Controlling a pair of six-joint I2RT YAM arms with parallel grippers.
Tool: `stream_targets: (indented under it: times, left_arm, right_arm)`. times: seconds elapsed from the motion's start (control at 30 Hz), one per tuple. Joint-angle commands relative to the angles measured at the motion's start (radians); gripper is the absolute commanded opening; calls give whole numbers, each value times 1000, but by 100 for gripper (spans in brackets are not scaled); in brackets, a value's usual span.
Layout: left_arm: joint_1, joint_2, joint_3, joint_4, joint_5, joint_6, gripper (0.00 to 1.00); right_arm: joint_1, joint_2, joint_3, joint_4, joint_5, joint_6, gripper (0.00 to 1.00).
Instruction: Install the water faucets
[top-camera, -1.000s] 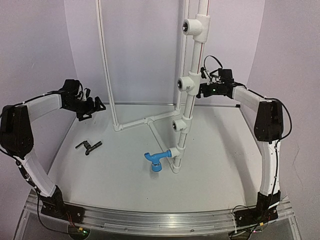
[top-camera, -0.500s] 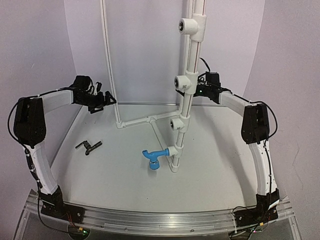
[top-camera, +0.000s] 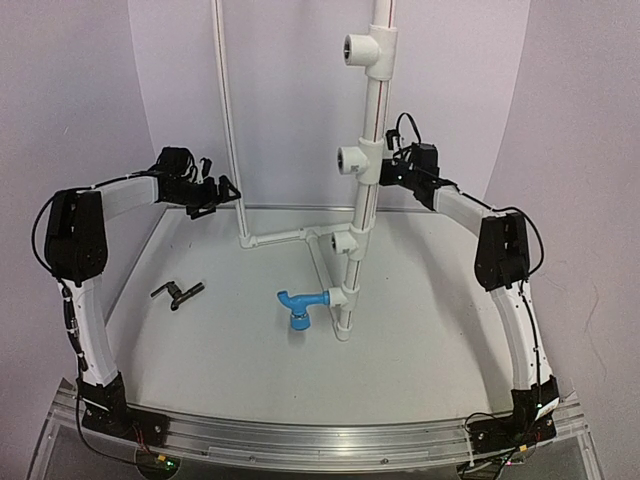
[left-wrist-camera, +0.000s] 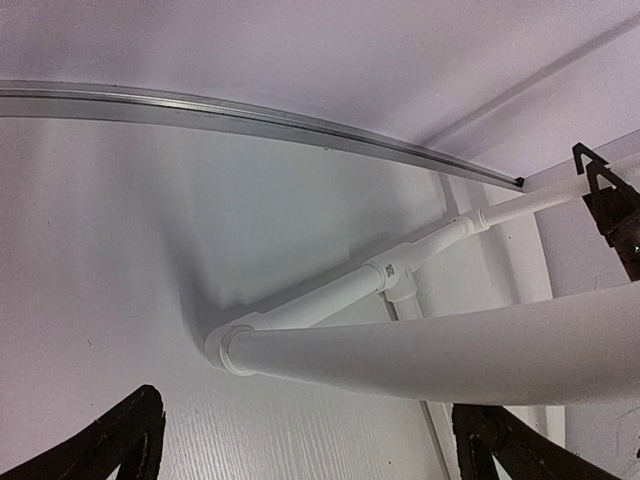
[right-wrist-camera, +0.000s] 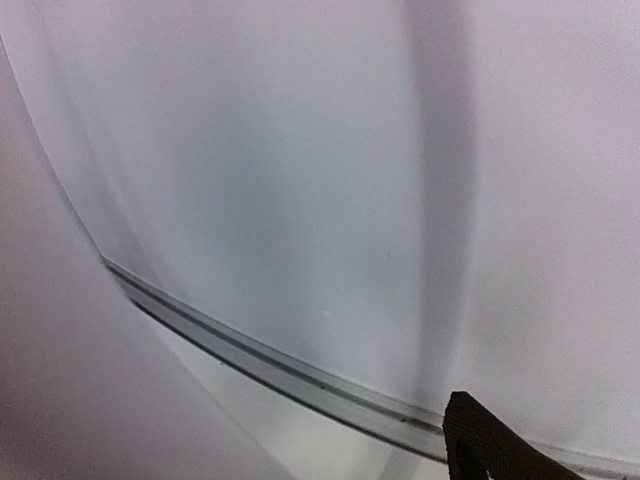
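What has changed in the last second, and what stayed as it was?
The pipe stand shifted left and now stands straighter, carrying the blue faucet along. The right gripper moved left with it; whether it grips is unclear. The left gripper, open, moved right toward the thin pipe. The black faucet stayed where it lay.

Soft, even light — wrist views slightly blurred.

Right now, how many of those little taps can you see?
2. The blue faucet sticks out of the lowest fitting on the pipe stand; the black faucet lies loose on the table to its left.
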Motion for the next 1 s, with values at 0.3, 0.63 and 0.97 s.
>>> stream_targets:
  times: [0.3,0.63,0.97]
  left_arm:
    - [6,-42,-25,44,-47,-9,100]
    - [12,-85,-77,137,-47,-6,100]
    - [40,-52,-74,243,19,-108,100]
  right_arm:
    - [-27,116,130,173,201,-45,66]
    - [-36,81,119,207,107,-118,84]
    - [-40,-288,-355,150,11,-157,98]
